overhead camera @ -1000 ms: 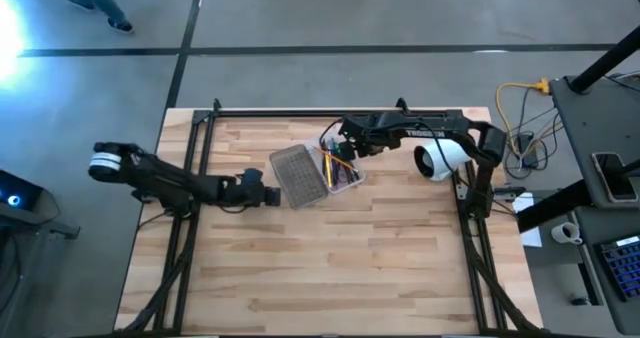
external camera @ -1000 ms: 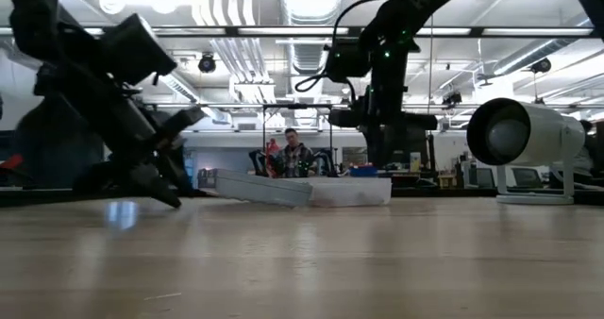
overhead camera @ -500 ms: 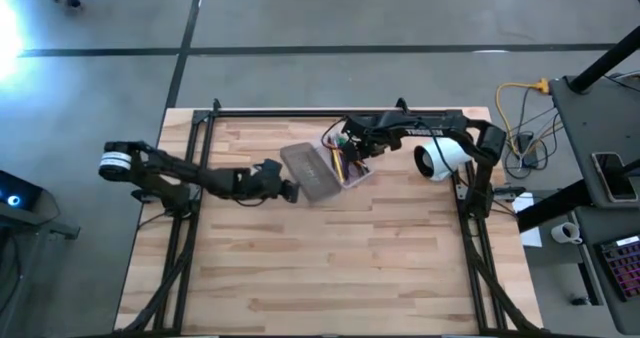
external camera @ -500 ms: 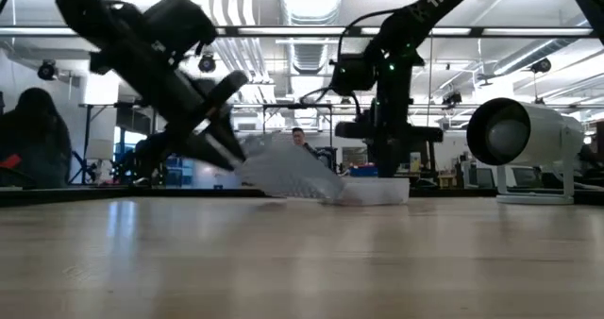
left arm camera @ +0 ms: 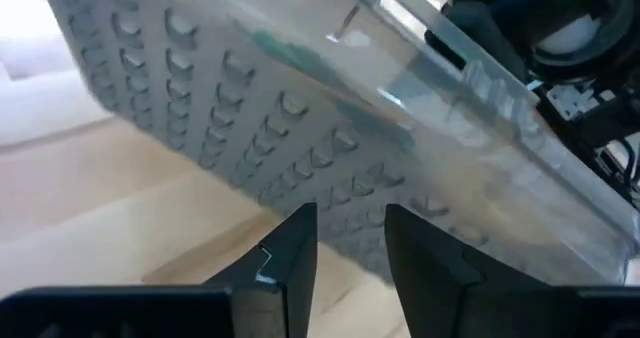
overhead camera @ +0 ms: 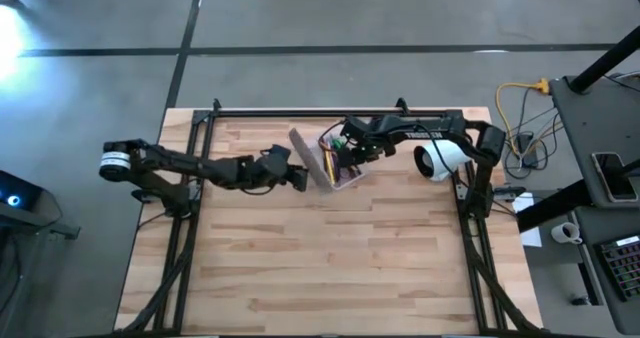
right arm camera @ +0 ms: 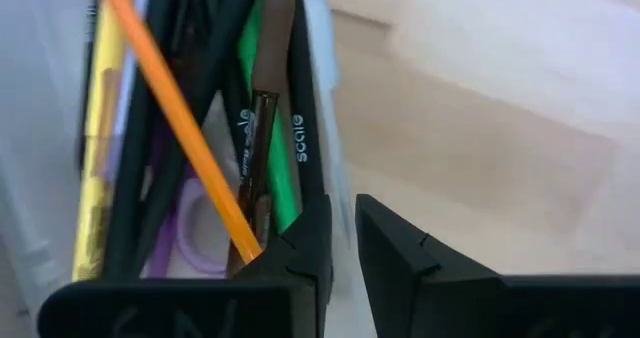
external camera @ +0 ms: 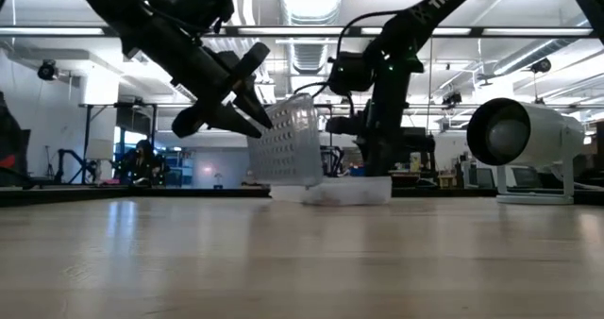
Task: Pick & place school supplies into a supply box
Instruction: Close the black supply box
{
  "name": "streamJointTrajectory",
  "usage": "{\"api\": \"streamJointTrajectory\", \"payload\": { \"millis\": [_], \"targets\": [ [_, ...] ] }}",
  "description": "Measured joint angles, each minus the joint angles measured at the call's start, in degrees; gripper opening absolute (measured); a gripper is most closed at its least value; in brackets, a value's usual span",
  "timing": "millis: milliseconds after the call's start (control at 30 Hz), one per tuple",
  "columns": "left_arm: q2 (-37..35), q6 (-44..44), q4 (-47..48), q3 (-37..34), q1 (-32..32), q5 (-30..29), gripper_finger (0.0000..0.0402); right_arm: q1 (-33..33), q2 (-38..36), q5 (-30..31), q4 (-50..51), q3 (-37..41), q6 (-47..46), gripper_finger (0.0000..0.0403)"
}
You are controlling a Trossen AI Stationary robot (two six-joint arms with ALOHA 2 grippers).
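The left gripper [overhead camera: 300,179] is raised well above the bench [overhead camera: 330,268], its jaws a narrow gap apart with nothing between them, tips pressed up against the outer face of the supply box's ribbed lid [external camera: 285,142]. That lid stands near upright, just beyond the jaws, swung about its hinge on the clear tray [external camera: 344,191], which rests flat on the bench. The lid looks like thin moulded plastic: light, stiff enough to push, but springy and slick, so I judge it would slide off a fingertip if pushed near a corner. Pressing near the middle of its free edge and following the arc down should keep it from snapping shut or skidding the whole box along the wood.

Beyond the lid, the tray holds the school supplies [right arm camera: 190,128]: green, yellow, orange, brown and dark pens and pencils lying roughly lengthwise, with the purple scissors handle [right arm camera: 195,233] under them. They are thin, hard and roll easily; the orange pencil [right arm camera: 170,118] lies crosswise and may ride up against the closing lid.

The right gripper [overhead camera: 352,150] is directly over the tray, jaws nearly shut on the tray's long wall, gripping it. Its hold on that wall should steady the box.
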State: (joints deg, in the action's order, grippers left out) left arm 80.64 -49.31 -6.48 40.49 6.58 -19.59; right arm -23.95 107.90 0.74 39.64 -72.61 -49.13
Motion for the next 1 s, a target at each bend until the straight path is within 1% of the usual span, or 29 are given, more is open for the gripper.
{"api": "streamJointTrajectory", "payload": {
  "millis": [133,233,333,433,500,667,733,867,933,1000],
  "targets": [
    [-0.03,0.8,0.42,-0.01,0.68,0.04,0.0104,0.83,0.0,-3.74,-3.75,-0.8,0.93,0.0043],
    [-0.02,0.82,0.16,-0.05,0.93,0.06,0.0104,1.27,-0.09,-5.58,-4.32,-1.39,1.29,0.0043],
    [-0.02,0.82,0.35,-0.11,1.24,0.17,0.0104,1.52,-0.17,-5.68,-3.98,-1.85,2.4,0.0043],
    [-0.02,0.82,0.25,-0.22,1.48,0.21,0.0104,1.94,-0.82,-3.64,-3.9,-1.87,2.8,0.0043],
    [-0.02,0.82,0.45,-0.37,1.52,0.2,0.0104,2.32,-1.67,-1.05,-3.54,-1.87,2.78,0.0043],
    [-0.02,0.83,1.64,-0.41,1.53,0.19,0.0104,2.69,-5.3,12.94,2.39,-1.87,-1.43,0.0045],
    [-0.02,0.82,1.52,-0.61,1.91,0.2,0.0104,2.71,-6.63,16.15,3.88,-1.87,-1.71,0.0048],
    [0.69,0.83,1.38,-1.06,4.21,0.66,0.0104,3.04,-9.22,15.83,3.01,-1.89,-1.44,0.0049],
    [1.33,1.07,-1.34,-1.1,5.77,2.88,0.0104,3.11,-9.45,14.63,2.9,-1.89,-1.71,0.0049],
    [2.38,2.33,-5.8,-1.1,7.04,6.24,0.0104,3.07,-9.44,12.17,3.05,-1.89,-1.83,0.0049]
  ]
}}
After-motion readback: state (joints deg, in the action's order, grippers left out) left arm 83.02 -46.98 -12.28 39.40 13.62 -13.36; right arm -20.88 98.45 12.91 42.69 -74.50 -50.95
